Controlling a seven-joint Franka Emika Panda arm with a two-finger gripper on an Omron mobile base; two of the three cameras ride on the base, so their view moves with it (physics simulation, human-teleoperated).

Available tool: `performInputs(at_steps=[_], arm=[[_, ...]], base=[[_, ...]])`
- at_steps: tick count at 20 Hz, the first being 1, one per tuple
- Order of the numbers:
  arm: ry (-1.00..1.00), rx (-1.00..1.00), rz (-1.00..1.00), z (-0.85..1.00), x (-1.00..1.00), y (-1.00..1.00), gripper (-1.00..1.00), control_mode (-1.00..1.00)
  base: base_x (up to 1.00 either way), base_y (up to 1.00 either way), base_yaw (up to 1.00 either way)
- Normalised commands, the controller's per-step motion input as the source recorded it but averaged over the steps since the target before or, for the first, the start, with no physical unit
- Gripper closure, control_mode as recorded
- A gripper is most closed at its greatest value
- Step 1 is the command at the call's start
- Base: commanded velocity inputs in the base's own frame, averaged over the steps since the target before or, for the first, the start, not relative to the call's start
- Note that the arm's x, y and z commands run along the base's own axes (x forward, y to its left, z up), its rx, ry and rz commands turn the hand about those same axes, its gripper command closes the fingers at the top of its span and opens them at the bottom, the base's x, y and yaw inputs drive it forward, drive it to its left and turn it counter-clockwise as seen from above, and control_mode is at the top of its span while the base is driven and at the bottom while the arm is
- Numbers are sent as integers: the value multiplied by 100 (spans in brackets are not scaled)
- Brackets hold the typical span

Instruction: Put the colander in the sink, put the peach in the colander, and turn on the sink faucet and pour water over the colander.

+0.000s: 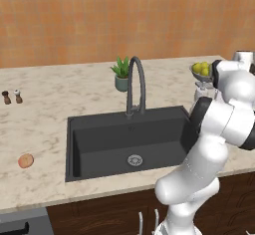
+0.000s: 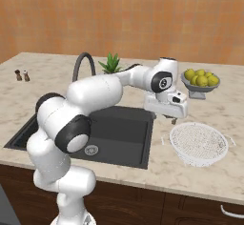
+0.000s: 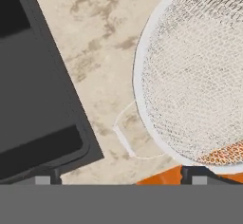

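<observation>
Marble counter [image 2: 200, 171] w/ sink [image 1: 124, 144], orange wall [image 1: 124, 15].

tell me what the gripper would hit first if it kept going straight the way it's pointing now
Most likely the colander's near handle or rim. The open gripper points down at the countertop between colander and sink; depth is hard to judge.

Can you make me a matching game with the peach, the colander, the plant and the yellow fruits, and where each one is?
Things:
1. peach
2. colander
3. potted plant
4. yellow fruits

Places:
A. in a grey bowl
B. counter right of the sink, below the open gripper
C. behind the faucet
D. counter left of the sink

Pairs: 1-D, 2-B, 3-C, 4-A
</observation>
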Motion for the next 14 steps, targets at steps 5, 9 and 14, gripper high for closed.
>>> performInputs(at_steps=[5, 9, 14], arm=[[1, 0, -6, -38, 41, -33, -100, -100], [3, 0, -4, -47, 41, -26, -100, -100], [3, 0, -3, -43, 35, -26, -100, -100]], base=[[0, 0, 0], [0, 0, 0], [0, 0, 0]])
